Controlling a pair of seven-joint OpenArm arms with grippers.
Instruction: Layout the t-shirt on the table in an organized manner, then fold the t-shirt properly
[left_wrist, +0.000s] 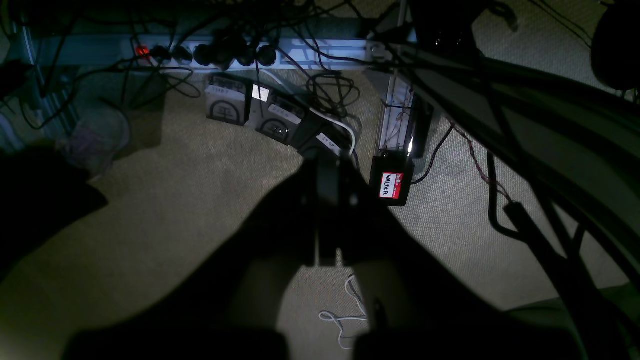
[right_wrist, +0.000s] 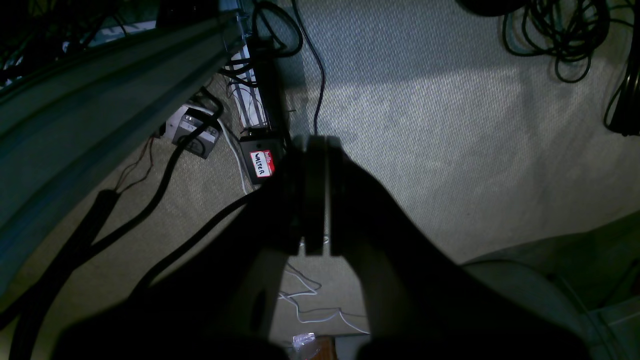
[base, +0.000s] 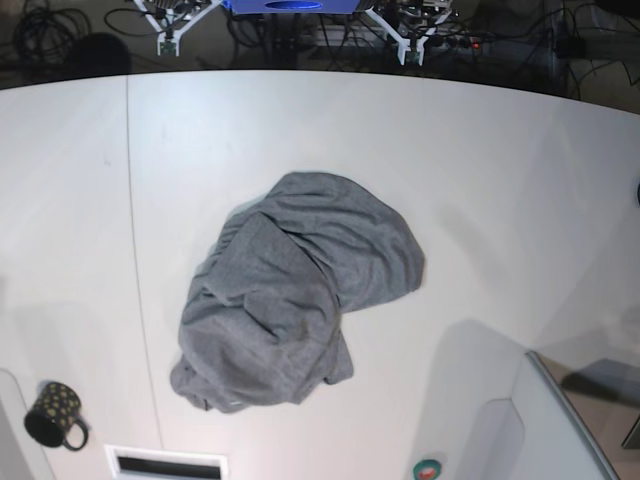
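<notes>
My left gripper hangs below the tabletop edge with its dark jaws pressed together and nothing between them, pointing down at a beige carpeted floor. My right gripper is likewise closed on itself, empty, over the same carpet. Both wrist views are dim; each shows a small black box with a red-and-white name sticker on the floor, and the left wrist view shows a white power strip full of black plugs at the far side. In the base view the large heather-grey soft fabric t-shirt lies crumpled in a loose heap near the middle of the smooth white tabletop, just right of the thin dark seam line. A small black dotted mug stands at the near left corner, well apart from the shirt.
</notes>
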